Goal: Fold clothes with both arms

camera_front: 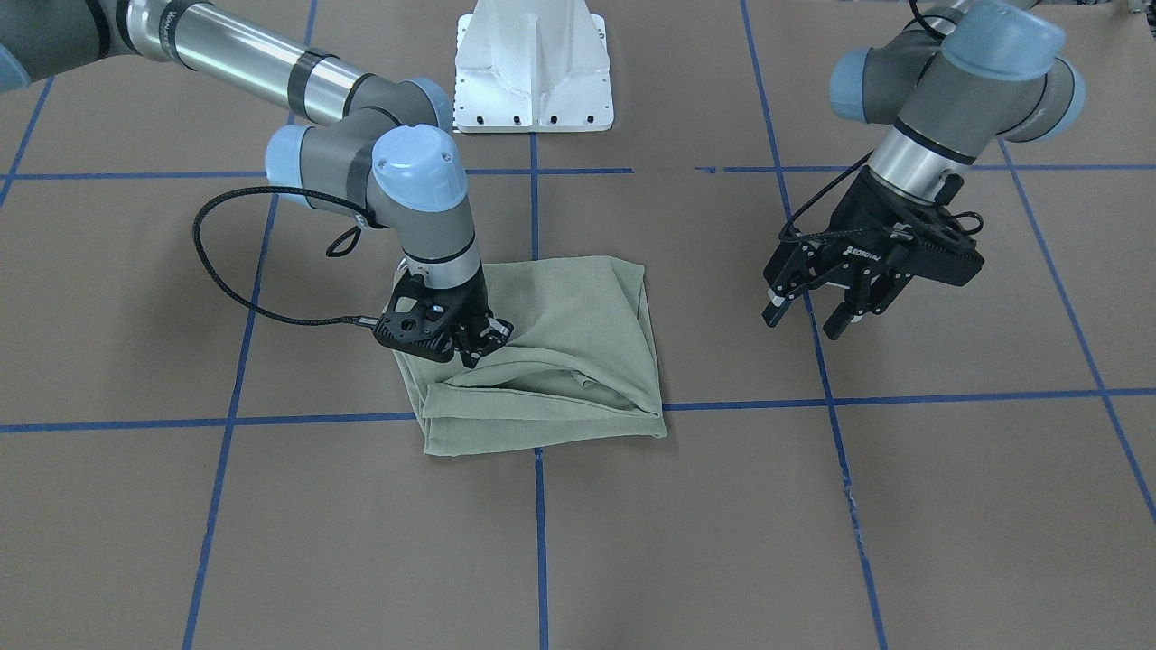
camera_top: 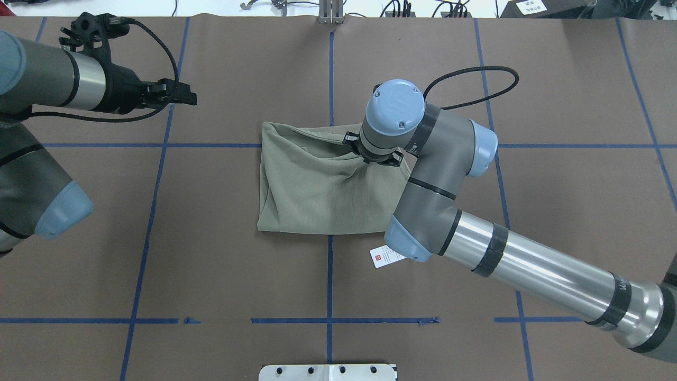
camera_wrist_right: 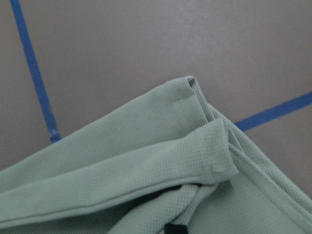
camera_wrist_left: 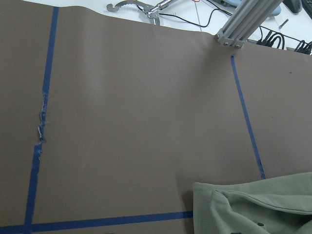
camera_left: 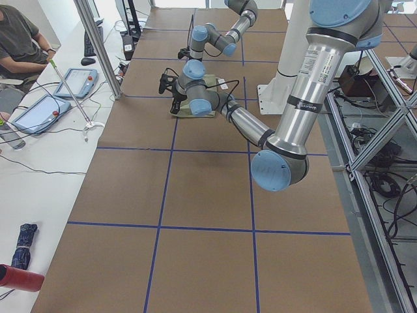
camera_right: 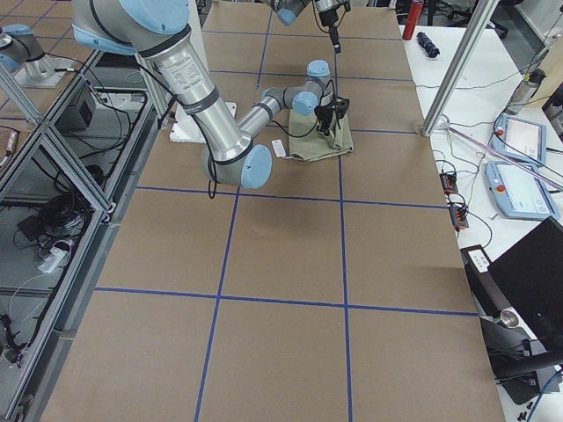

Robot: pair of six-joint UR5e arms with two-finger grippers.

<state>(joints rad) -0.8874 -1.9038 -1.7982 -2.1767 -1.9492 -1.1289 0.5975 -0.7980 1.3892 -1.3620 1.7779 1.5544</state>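
The pale sage-green shirt [camera_front: 560, 352] lies folded into a rough square at the table's middle, also in the overhead view [camera_top: 312, 190]. Its white hang tag [camera_top: 386, 257] sticks out on the robot's side, by the right arm's elbow. My right gripper [camera_front: 479, 348] points down at the shirt's far right corner and is shut on a pinch of cloth; folds run toward it [camera_top: 370, 157]. The right wrist view shows a folded hem [camera_wrist_right: 146, 165] close up. My left gripper [camera_front: 806, 318] is open and empty, above bare table well left of the shirt [camera_top: 185, 98].
The white pedestal base [camera_front: 533, 72] stands at the robot's side of the table. Blue tape lines [camera_top: 330, 275] grid the brown cover. A metal post [camera_wrist_left: 248, 19] and cables stand at the far edge. An operator [camera_left: 19, 39] sits beyond that edge.
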